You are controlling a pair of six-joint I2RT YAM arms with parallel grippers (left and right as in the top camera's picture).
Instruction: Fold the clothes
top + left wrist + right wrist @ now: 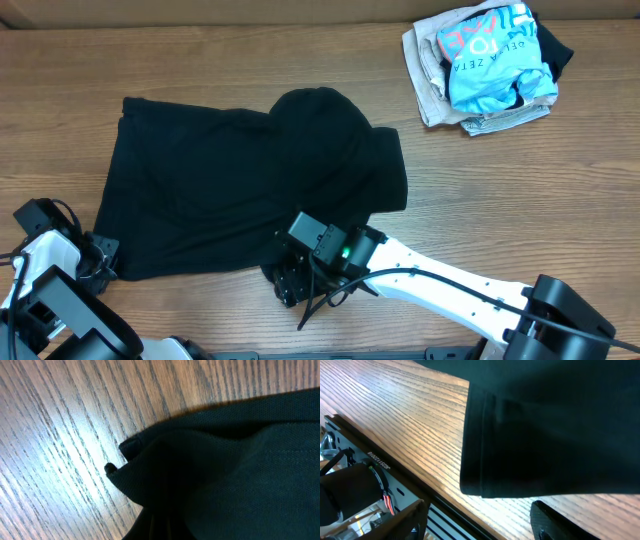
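The clothes, a plain black shirt, lie spread on the left and middle of the wooden table, with a rumpled hump at the top centre. My left gripper is at the shirt's near left corner. In the left wrist view the black fabric bunches down into the shut jaws. My right gripper hovers at the shirt's near edge, right of centre. Its fingers stand apart, and the stitched hem lies just ahead of my right gripper, with bare wood between the fingers.
A pile of other garments, light blue and white on top, sits at the far right. The table's near edge with a metal rail runs right below the right gripper.
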